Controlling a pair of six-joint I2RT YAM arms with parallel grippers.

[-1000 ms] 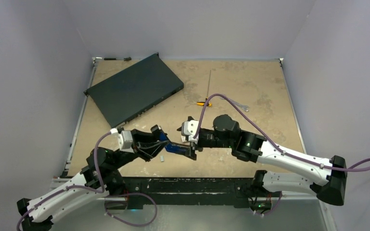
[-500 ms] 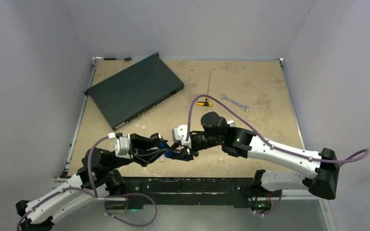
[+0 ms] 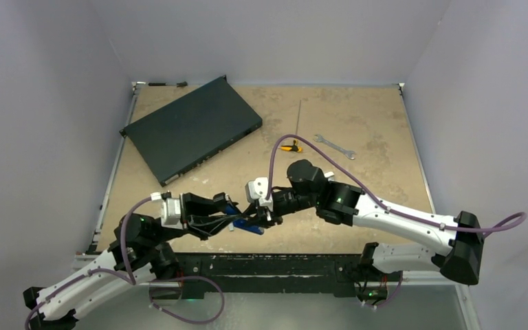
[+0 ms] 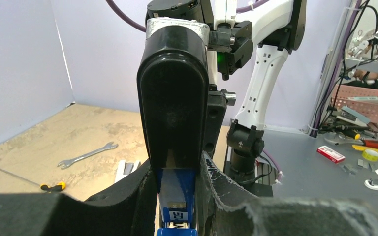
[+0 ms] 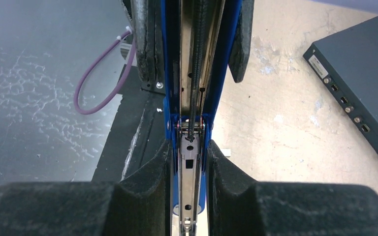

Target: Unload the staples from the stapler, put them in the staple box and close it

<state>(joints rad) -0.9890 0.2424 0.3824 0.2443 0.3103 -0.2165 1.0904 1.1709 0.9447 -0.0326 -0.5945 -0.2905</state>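
L gripper point(image 4: 176, 199) pinches the stapler point(image 4: 173, 98) btwn its jaws, R gripper point(image 5: 189, 182) squeezes it too; staples not visible, prob inside, so a skewed pull w/ both clamped could jam or scatter them.

The left arm point(image 3: 141, 232) and right arm point(image 3: 399, 218) meet at the stapler point(image 3: 245, 221), blocking the front middle. A black box point(image 3: 191, 127) fills the back left. The bench point(image 3: 385, 137) is open on the right.
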